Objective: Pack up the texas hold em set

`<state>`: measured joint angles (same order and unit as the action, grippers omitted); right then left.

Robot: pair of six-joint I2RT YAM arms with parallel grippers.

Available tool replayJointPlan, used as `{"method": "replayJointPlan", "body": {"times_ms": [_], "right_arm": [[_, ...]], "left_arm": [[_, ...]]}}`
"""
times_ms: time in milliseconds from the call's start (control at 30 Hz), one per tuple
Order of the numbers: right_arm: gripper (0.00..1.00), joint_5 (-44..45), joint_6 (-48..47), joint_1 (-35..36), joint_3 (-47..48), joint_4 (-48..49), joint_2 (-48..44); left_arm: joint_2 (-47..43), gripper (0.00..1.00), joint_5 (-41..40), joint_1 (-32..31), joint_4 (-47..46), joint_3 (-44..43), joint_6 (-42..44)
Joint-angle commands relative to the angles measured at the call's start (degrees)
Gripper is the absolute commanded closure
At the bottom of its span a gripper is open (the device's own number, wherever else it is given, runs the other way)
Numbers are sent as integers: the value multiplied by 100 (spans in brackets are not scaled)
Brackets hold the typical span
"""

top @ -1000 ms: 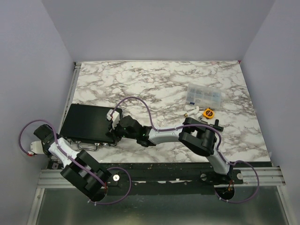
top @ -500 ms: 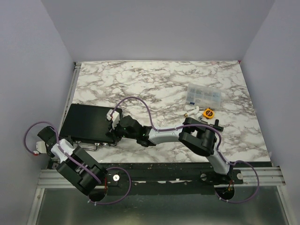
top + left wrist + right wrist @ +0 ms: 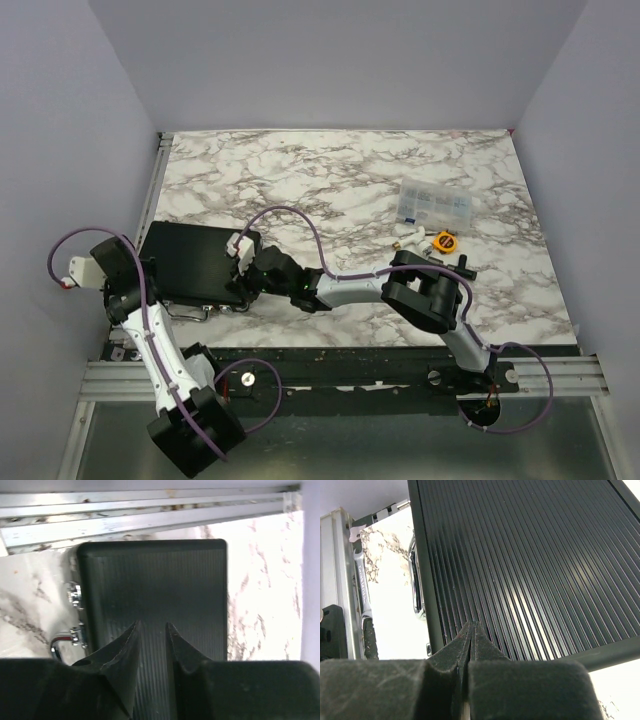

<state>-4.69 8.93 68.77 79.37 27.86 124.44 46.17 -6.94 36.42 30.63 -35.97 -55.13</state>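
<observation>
The black case (image 3: 188,258) lies closed on the marble table at the left, with its silver latches (image 3: 75,594) and handle (image 3: 59,642) on the near side. Chips and the card box are hidden. My left gripper (image 3: 138,280) hovers over the case's left end; its fingertips (image 3: 153,626) stand slightly apart above the ribbed lid (image 3: 150,580), with nothing between them. My right gripper (image 3: 237,272) is shut and empty. Its tips (image 3: 472,625) rest on the ribbed lid (image 3: 530,555) near the front right corner, close to a latch (image 3: 415,587).
A clear plastic compartment box (image 3: 432,203) sits at the back right. An orange ring (image 3: 444,241) with black tools (image 3: 462,268) lies next to the right arm's elbow. A metal rail (image 3: 150,515) and the wall run just left of the case.
My left arm has swung up from the near left corner, and its gripper is now over the case's left end. The right arm and the case have not moved.
</observation>
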Motion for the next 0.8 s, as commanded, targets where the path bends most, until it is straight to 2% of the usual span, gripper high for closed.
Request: {"method": "replayJointPlan", "body": {"times_ms": [0,67,200,333,433,567,700,767], "right_arm": [[99,-41,12,41,8,-711,358],[99,-49,32,42,62,-769,411],[99,-92,84,42,107,-782,479],[99,42,97,35,76,-782,439],[99,280,296,-15,-19,-769,173],[96,355,1143,-489,-200,-909,-538],[92,516,1667,-1100,-581,-1511,-1629],[88,1000,1574,-1240,-1065,-1625,-2435]], "left_arm": [[-261,65,-389,-452,176,-238,240],[-300,58,-351,-456,226,-139,167],[-135,57,-397,-456,209,16,195],[-57,58,-112,-592,166,-57,385],[-272,52,153,-1151,-76,-196,710],[-353,46,770,-2182,-372,-807,1412],[-258,31,1446,-3193,-585,-1387,1904],[-247,22,1846,-3504,-1006,-1338,1831]]}}
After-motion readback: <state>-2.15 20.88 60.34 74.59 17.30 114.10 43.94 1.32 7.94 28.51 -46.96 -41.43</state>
